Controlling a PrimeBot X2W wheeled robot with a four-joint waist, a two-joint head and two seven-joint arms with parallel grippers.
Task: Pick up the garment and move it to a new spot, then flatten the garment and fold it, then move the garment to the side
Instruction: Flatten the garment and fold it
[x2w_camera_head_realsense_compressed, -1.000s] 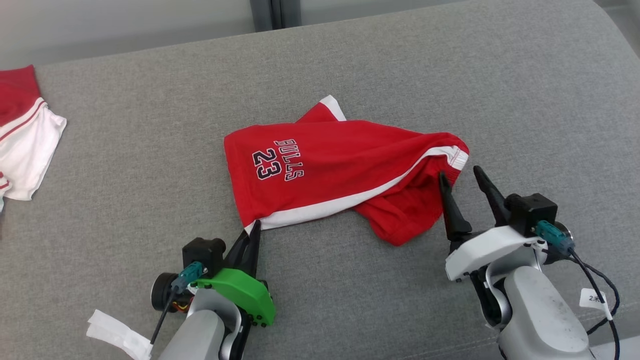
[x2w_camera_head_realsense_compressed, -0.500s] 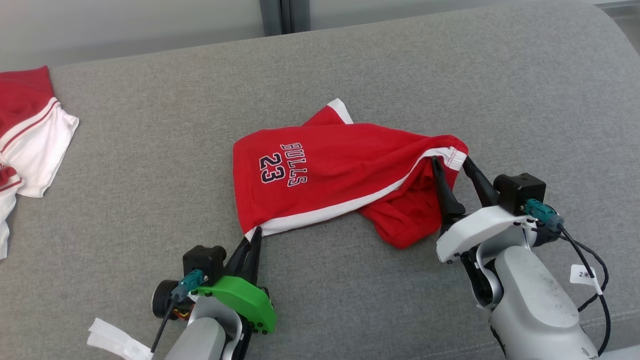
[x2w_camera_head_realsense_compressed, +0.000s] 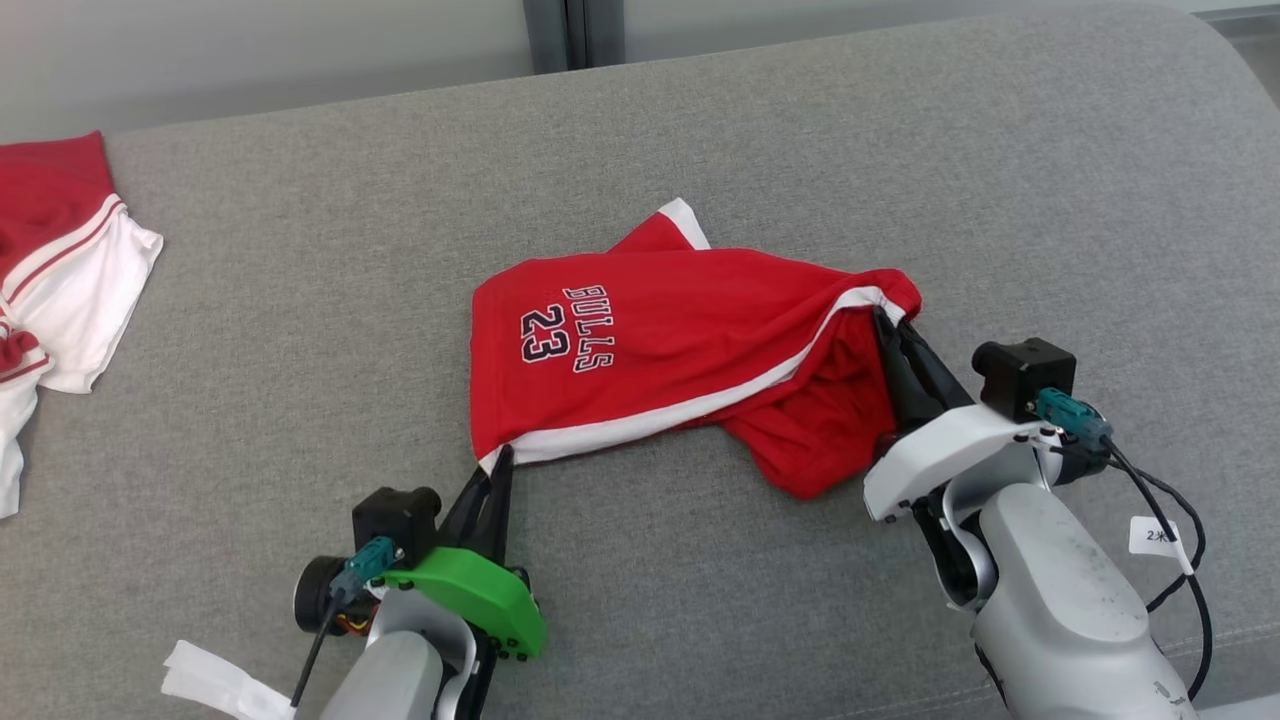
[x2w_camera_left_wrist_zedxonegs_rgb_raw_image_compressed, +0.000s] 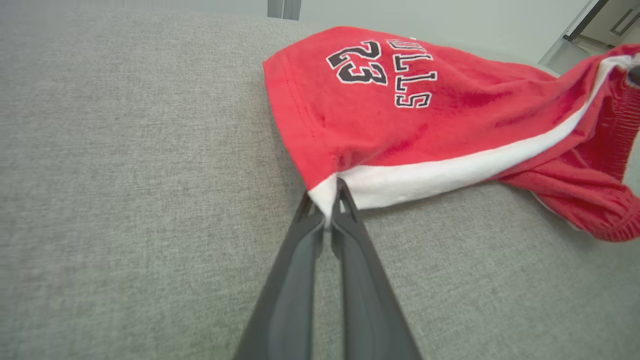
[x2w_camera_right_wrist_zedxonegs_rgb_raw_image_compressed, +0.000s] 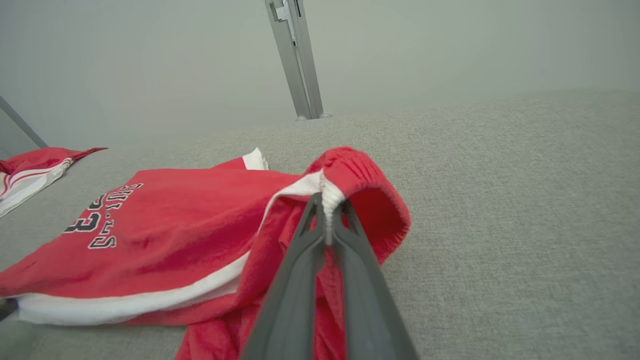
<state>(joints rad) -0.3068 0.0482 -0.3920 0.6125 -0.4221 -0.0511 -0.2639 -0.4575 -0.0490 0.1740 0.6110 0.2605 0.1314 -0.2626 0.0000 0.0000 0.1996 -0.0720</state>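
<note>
Left pincer (x2w_camera_head_realsense_compressed: 499, 462) clamps the shorts' (x2w_camera_head_realsense_compressed: 690, 330) hem corner, right pincer (x2w_camera_head_realsense_compressed: 893, 325) clamps the waistband: pickup looks under way; you should next lift both together, cloth taut

The left gripper (x2w_camera_head_realsense_compressed: 497, 465), carried on a green wrist mount (x2w_camera_head_realsense_compressed: 480, 595) at the lower left, points up the head view. Its two long dark fingers are pinched together on a white-trimmed corner of the red fabric shorts (x2w_camera_head_realsense_compressed: 690, 330). The right gripper (x2w_camera_head_realsense_compressed: 890, 322), on a pale grey forearm (x2w_camera_head_realsense_compressed: 1060, 610) at the lower right, leans up and leftward, fingers clamped on the shorts' elastic waistband.
</note>
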